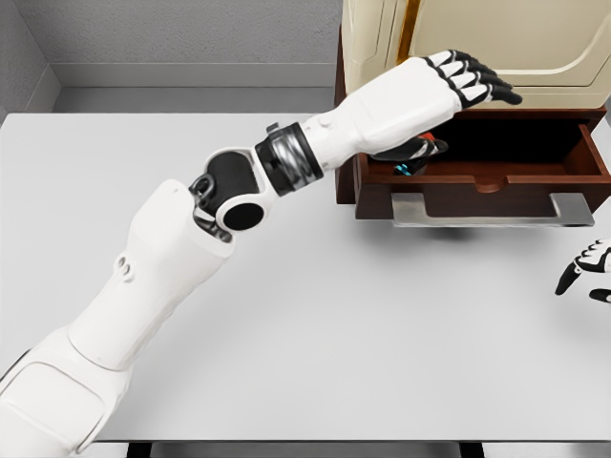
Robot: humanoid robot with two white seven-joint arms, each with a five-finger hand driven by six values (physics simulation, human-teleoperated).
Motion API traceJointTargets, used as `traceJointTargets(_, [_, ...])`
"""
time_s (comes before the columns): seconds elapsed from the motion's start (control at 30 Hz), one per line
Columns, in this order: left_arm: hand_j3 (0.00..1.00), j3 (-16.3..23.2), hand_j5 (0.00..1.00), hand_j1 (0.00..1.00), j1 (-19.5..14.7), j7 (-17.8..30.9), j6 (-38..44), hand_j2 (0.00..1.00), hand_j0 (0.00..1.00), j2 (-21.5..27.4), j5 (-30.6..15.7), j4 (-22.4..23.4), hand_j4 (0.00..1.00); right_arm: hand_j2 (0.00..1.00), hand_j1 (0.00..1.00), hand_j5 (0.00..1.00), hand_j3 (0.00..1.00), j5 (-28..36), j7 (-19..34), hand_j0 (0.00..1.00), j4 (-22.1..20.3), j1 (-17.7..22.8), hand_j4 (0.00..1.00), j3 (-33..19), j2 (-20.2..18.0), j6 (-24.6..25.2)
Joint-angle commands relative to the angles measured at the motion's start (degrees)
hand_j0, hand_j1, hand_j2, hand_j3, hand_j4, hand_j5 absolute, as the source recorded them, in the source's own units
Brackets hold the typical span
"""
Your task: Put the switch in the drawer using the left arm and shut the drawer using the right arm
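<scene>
Dark brown wood makes up the drawer (482, 176), which stands pulled open at the far right edge of the pale grey desk (315, 315), its flat metal handle (492, 210) facing the robot. Above it rises a cream cabinet (477, 43). From the near left corner the white left arm reaches diagonally across the desk, and the left robot hand (473, 78) hangs over the open drawer with its black-tipped fingers stretched out flat, holding nothing. Under the wrist, the switch (420, 153) lies inside the drawer near its left wall, showing black with a red and a blue end. At the right edge of the desk, the right robot hand (587, 269) shows only partly, its fingers loosely spread and empty.
</scene>
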State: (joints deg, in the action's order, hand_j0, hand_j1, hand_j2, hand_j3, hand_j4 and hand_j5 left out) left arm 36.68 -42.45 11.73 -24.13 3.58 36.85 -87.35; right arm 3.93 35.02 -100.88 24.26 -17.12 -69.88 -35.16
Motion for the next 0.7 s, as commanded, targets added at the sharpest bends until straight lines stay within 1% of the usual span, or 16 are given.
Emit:
traceJointTargets(0.0, [0.92, 0.41, 0.92, 0.92, 0.0, 4.59, -2.06, 0.92, 0.92, 2.48, -10.29, -3.96, 0.92, 0.56, 0.56, 0.56, 0.56, 0.38, -0.02, 0.56, -0.02, 0.0, 0.56, -0.02, -0.08, 0.16])
traceJointTargets(0.03, [0.95, 0.68, 0.95, 0.95, -0.09, 9.35, -1.97, 0.95, 0.95, 4.41, -15.4, -6.33, 0.95, 0.57, 0.57, 0.57, 0.57, 0.38, -0.02, 0.57, -0.02, 0.0, 0.57, 0.07, -0.08, 0.16])
traceJointTargets(0.07, [0.96, 0.68, 0.96, 0.96, -0.09, 11.99, -1.8, 0.96, 0.96, 5.56, -19.17, -8.18, 0.96, 0.56, 0.56, 0.56, 0.56, 0.38, -0.02, 0.56, -0.02, 0.0, 0.56, 0.07, -0.08, 0.16])
traceJointTargets(0.1, [0.96, 0.68, 0.96, 0.96, -0.09, 12.88, -1.45, 0.96, 0.96, 6.88, -22.34, -9.68, 0.96, 0.56, 0.56, 0.56, 0.56, 0.38, -0.02, 0.56, -0.02, 0.0, 0.56, 0.07, -0.08, 0.16])
traceJointTargets(0.17, [0.97, 1.56, 0.97, 0.97, -0.09, 14.54, -1.1, 0.97, 0.97, 9.68, -30.5, -10.03, 0.97, 0.56, 0.56, 0.56, 0.56, 0.38, -0.02, 0.56, -0.02, 0.0, 0.56, 0.07, -0.08, 0.16])
traceJointTargets(0.2, [0.97, 1.82, 0.97, 0.97, -0.18, 17.0, 0.92, 0.97, 0.97, 11.62, -37.01, -10.38, 0.97, 0.56, 0.56, 0.56, 0.56, 0.38, -0.02, 0.56, -0.02, 0.0, 0.56, 0.07, -0.08, 0.16])
traceJointTargets(0.23, [0.98, 1.82, 0.98, 0.98, -0.35, 18.85, 4.17, 0.98, 0.98, 13.03, -42.64, -10.47, 0.98, 0.57, 0.57, 0.57, 0.57, 0.38, -0.02, 0.57, -0.02, 0.0, 0.57, 0.07, -0.08, 0.16])
traceJointTargets(0.3, [1.0, 1.82, 1.0, 1.0, -0.62, 18.94, 9.45, 1.0, 1.0, 14.0, -46.69, -10.47, 1.0, 0.57, 0.57, 0.57, 0.57, 0.38, -0.02, 0.57, -0.02, 0.0, 0.57, 0.07, -0.08, 0.16])
traceJointTargets(0.33, [1.0, 1.82, 1.0, 1.0, -0.62, 19.2, 11.91, 1.0, 1.0, 15.14, -51.78, -10.56, 1.0, 0.57, 0.57, 0.57, 0.57, 0.38, -0.02, 0.57, -0.02, 0.0, 0.57, -0.02, -0.08, 0.16])
traceJointTargets(0.37, [1.0, 1.91, 1.0, 1.0, -0.7, 19.21, 15.86, 1.0, 1.0, 15.75, -55.39, -11.61, 1.0, 0.57, 0.57, 0.57, 0.57, 0.38, -0.02, 0.57, -0.02, 0.0, 0.57, 0.07, -0.08, 0.16])
traceJointTargets(0.4, [1.0, 1.91, 1.0, 1.0, -0.62, 19.21, 22.45, 1.0, 1.0, 16.54, -58.29, -13.19, 1.0, 0.57, 0.57, 0.57, 0.57, 0.38, -0.02, 0.57, -0.02, 0.0, 0.57, 0.07, -0.08, 0.16])
traceJointTargets(0.43, [1.0, 1.91, 1.0, 1.0, -0.88, 19.73, 27.9, 1.0, 1.0, 17.16, -63.03, -13.63, 1.0, 0.57, 0.57, 0.57, 0.57, 0.38, -0.02, 0.57, -0.02, 0.0, 0.57, 0.07, -0.08, 0.16])
traceJointTargets(0.5, [1.0, 1.82, 1.0, 1.0, -2.46, 23.27, 34.15, 1.0, 1.0, 17.51, -67.78, -13.63, 1.0, 0.57, 0.57, 0.57, 0.57, 0.38, -0.02, 0.57, -0.02, 0.0, 0.57, 0.07, -0.08, 0.16])
traceJointTargets(0.57, [1.0, 1.82, 1.0, 1.0, -2.99, 23.27, 38.63, 1.0, 1.0, 17.51, -71.03, -13.55, 1.0, 0.57, 0.57, 0.57, 0.57, 0.38, -0.02, 0.57, -0.02, 0.0, 0.57, 0.07, -0.08, 0.16])
traceJointTargets(0.6, [1.0, 1.82, 1.0, 1.0, -3.25, 23.27, 40.91, 1.0, 1.0, 17.51, -73.85, -13.55, 1.0, 0.57, 0.57, 0.57, 0.57, 0.38, -0.02, 0.57, -0.02, 0.0, 0.57, 0.07, -0.08, 0.16])
traceJointTargets(0.67, [1.0, 1.73, 1.0, 1.0, -3.6, 23.27, 45.31, 1.0, 1.0, 17.51, -74.29, -13.28, 1.0, 0.57, 0.57, 0.57, 0.57, 0.38, -0.02, 0.57, -0.02, 0.0, 0.57, 0.07, -0.08, 0.16])
